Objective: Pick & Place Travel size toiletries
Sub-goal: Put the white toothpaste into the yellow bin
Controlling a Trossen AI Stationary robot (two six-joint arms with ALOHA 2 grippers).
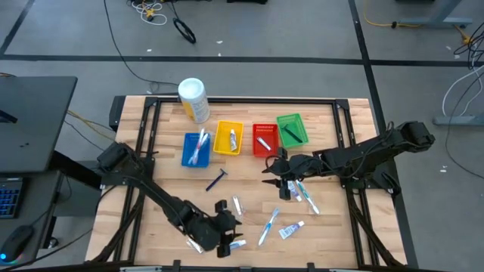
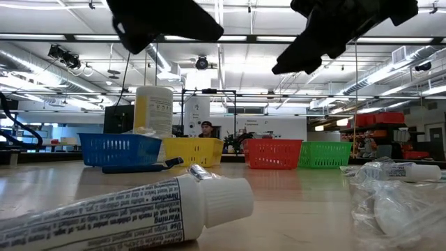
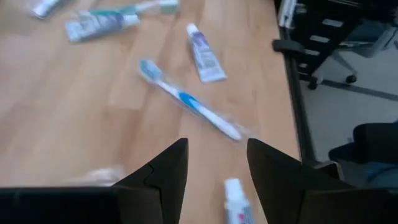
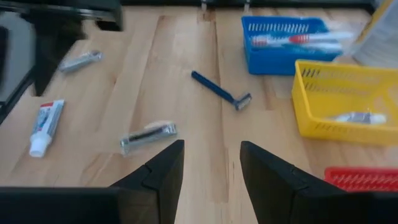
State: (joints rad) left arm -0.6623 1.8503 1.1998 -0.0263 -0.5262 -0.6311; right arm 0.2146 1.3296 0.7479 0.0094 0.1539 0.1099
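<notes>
Several travel toiletries lie loose on the wooden table: a blue razor (image 1: 217,180), toothpaste tubes (image 1: 291,230) and wrapped toothbrushes (image 1: 268,225). My left gripper (image 1: 227,240) is open and empty near the table's near edge. A white toothpaste tube (image 3: 236,202) lies on the table below the gap between its fingers, untouched. My right gripper (image 1: 272,171) is open and empty above mid-table, in front of the red basket (image 1: 265,140). In the right wrist view it (image 4: 211,168) faces the razor (image 4: 221,90) and a wrapped item (image 4: 148,137).
Blue (image 1: 197,149), yellow (image 1: 229,138), red and green (image 1: 292,130) baskets stand in a row at the far side, each with items inside. A white-and-yellow canister (image 1: 193,100) stands behind them. A toothbrush and a toothpaste tube lie under the right arm. A toothpaste tube (image 2: 139,209) lies close to the low camera.
</notes>
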